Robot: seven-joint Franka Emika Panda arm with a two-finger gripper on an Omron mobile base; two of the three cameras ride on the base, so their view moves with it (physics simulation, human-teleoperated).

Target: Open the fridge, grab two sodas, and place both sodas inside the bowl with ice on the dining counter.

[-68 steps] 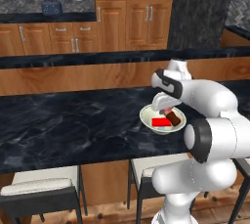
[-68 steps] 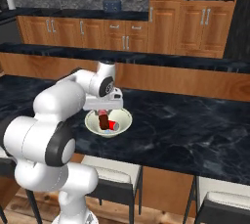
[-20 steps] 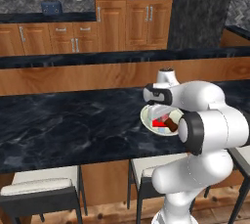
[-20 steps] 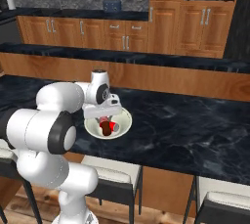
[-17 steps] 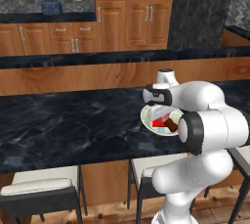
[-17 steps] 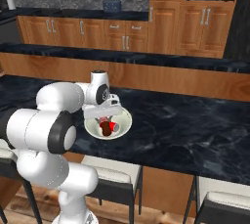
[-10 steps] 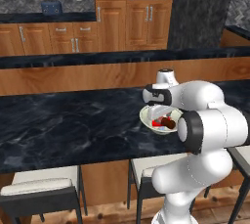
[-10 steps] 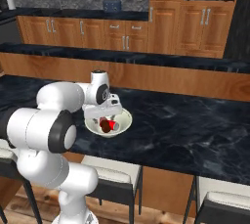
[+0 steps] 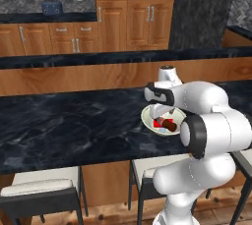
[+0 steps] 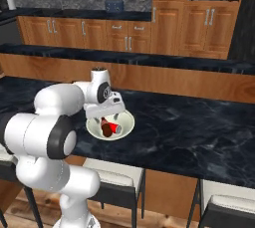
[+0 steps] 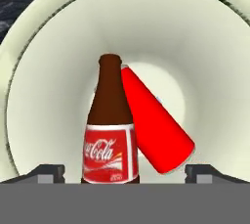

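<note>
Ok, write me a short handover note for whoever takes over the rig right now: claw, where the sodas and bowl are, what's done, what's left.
Claw: open, holding nothing, poised just over the bowl.
Bowl: on the dining counter, in front of the stools.
Bottle: lying in the bowl, between the fingertips in the hand view, not gripped.
Can: also lying in the bowl, beside the bottle and leaning against it.
Done: both sodas are in the bowl.
Left: lift the claw clear without knocking the bottle. No ice can be made out in the bowl.
</note>
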